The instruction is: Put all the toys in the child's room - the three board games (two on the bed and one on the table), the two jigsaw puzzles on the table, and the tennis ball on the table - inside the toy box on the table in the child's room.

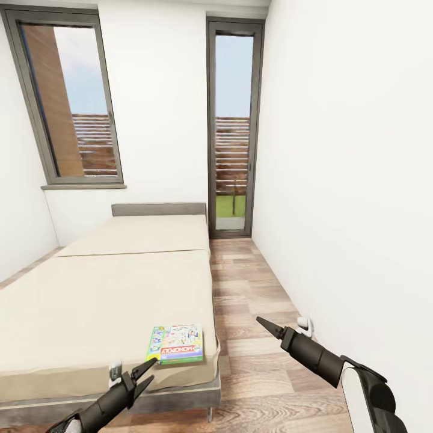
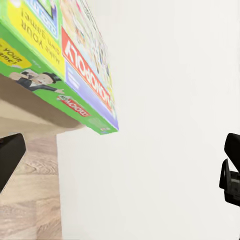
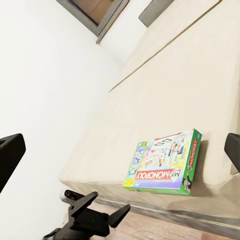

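Note:
A green-and-white board game with a red band lies flat at the near right corner of the bed, the beige mattress under it. My left gripper is open just in front of the box's near left corner, not touching it. In the left wrist view the box hangs over the mattress edge, ahead of the spread fingers. My right gripper hovers open over the floor to the right of the bed, pointing toward the game. The right wrist view also catches the left gripper, its jaws apart.
A strip of wooden floor runs between the bed and the white right wall. A small white fitting sits on my right gripper's wrist. A tall glass door and a window are at the back.

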### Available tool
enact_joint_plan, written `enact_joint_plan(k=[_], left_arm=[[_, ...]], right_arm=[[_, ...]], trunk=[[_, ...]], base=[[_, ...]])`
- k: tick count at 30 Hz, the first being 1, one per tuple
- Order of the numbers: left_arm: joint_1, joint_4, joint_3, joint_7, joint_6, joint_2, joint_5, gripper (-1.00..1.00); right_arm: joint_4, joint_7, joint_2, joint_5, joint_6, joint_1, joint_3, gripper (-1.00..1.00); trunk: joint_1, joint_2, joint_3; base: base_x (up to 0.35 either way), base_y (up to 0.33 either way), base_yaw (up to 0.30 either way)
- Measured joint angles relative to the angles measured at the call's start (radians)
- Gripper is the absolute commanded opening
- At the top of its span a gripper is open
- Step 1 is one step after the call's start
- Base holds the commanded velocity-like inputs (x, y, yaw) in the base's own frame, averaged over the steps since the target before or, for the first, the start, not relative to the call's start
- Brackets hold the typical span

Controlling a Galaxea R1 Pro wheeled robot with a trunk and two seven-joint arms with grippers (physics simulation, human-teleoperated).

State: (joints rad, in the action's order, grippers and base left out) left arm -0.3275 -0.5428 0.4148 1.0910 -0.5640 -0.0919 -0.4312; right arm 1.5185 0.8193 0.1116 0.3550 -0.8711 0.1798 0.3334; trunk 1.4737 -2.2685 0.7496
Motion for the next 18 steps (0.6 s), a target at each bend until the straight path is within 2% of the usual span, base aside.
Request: enact_joint_plan(k=[9,18], left_arm=[[0.000,-0.043,-0.002,0.022,-0.002,-0.050,-0.001,1.00],[0.000,-0.052,-0.009,0.072,-0.001,-0.062,0.002,1.00]], right_arm=[[0.000,0.000,-0.001,0.000,0.000,-0.001,0.000,1.00],[-0.001,0.000,-0.002,0.000,0.000,0.000,0.000,1.00]], trunk=[[0.000,0.000,0.000],[0.000,0.000,0.000]], base=[[0.000,0.000,0.000],[0.000,0.000,0.000]])
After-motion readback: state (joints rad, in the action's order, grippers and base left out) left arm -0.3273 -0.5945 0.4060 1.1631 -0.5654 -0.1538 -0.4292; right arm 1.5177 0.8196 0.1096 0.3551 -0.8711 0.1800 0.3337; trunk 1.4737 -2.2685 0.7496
